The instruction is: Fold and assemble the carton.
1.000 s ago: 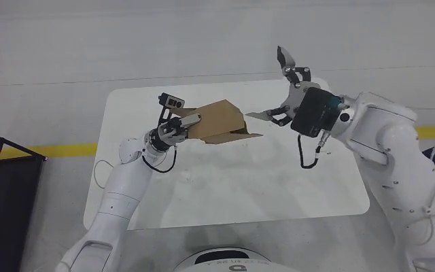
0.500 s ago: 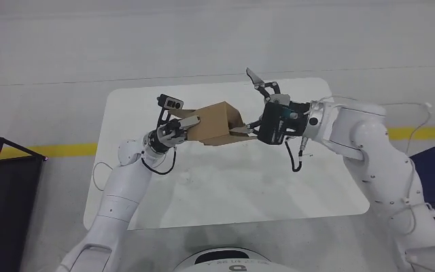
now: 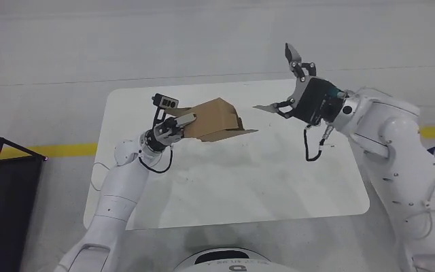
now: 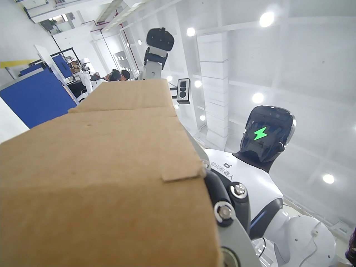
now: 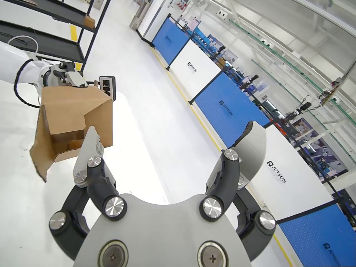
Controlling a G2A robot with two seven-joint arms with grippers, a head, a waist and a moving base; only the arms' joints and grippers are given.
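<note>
Brown cardboard carton (image 3: 216, 119) sits over the white table (image 3: 272, 183), partly folded, with one flap hanging open. Your left gripper (image 3: 185, 121) is clamped on its end. Your right gripper (image 3: 273, 78) stands apart, fingers spread wide.

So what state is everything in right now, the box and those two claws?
box: half folded, the end facing the right claw open, flaps sticking out.
left claw: shut on the box's other end.
right claw: wide open, empty, clear of the box.
</note>
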